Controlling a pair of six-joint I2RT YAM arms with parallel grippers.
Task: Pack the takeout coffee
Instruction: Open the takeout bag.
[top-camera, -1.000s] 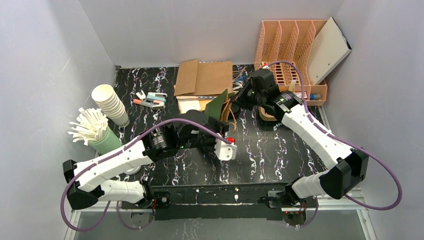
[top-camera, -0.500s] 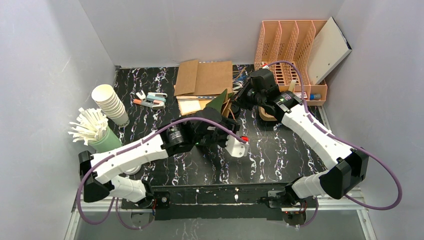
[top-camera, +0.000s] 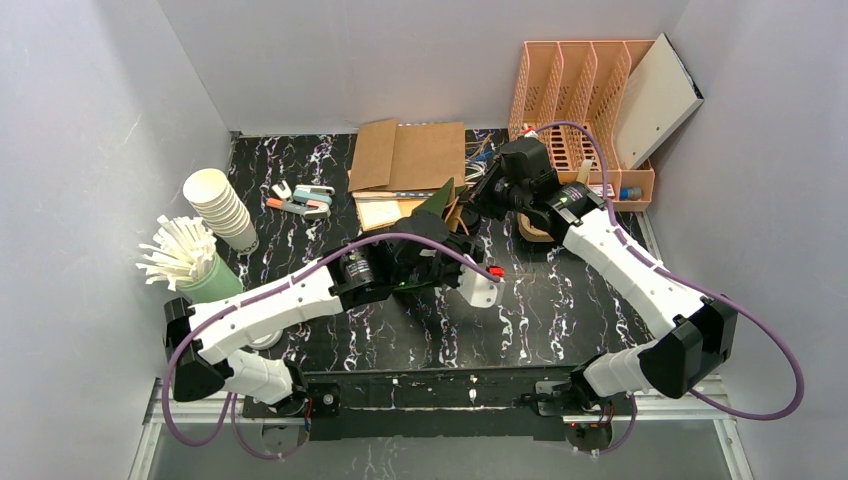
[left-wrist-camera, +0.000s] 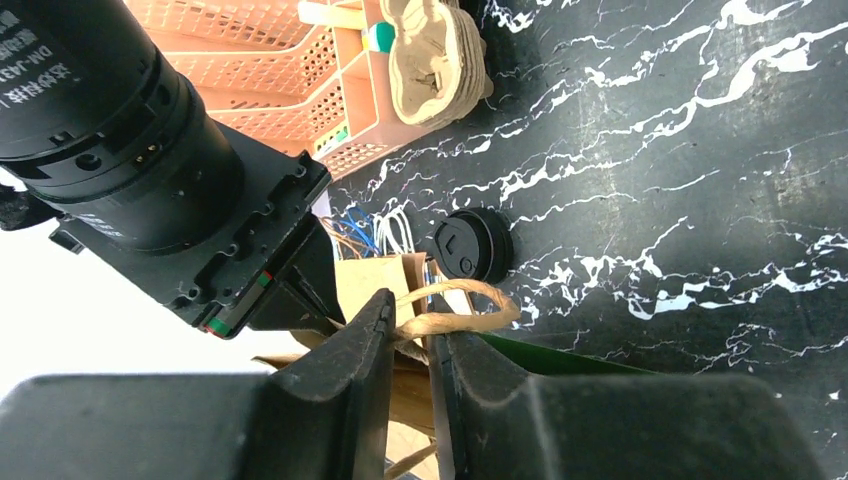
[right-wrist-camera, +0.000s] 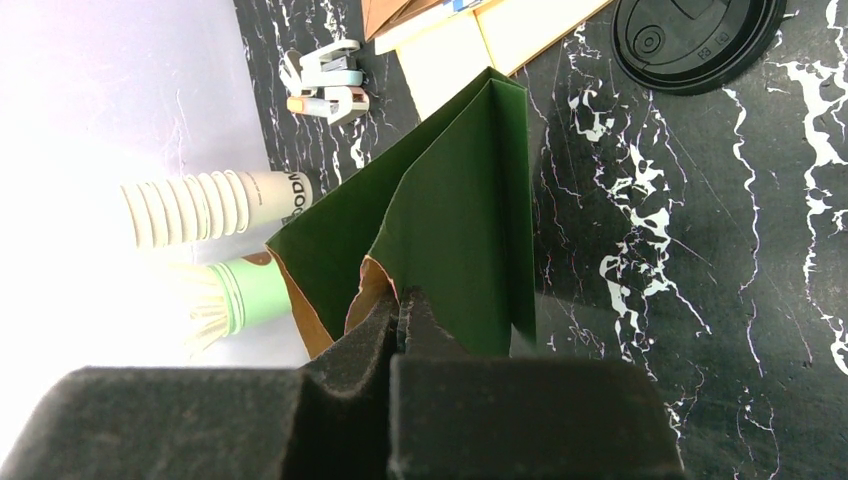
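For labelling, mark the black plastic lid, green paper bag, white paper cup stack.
Black plastic lid (left-wrist-camera: 472, 245), left wrist view, top.
Green paper bag (right-wrist-camera: 450, 230), right wrist view, side panel.
White paper cup stack (top-camera: 225, 212), top external view, side.

Paper, pulp and plastic on a polished dark top

The paper bag (right-wrist-camera: 450, 230) is matt dark green outside and raw brown kraft inside, sharply creased; its twisted paper handle (left-wrist-camera: 510, 310) looks rough and fibrous. The coffee lid (left-wrist-camera: 472, 245) is black plastic with a soft sheen. The table top (top-camera: 560, 300) is glossy black with white marble veining. Far right, the file rack (top-camera: 570, 90) is orange plastic mesh and the cup carrier (left-wrist-camera: 435, 60) is coarse moulded pulp. The far cardboard (top-camera: 405, 155) is matt brown; the paper cups (top-camera: 220, 208) on the left are smooth white.
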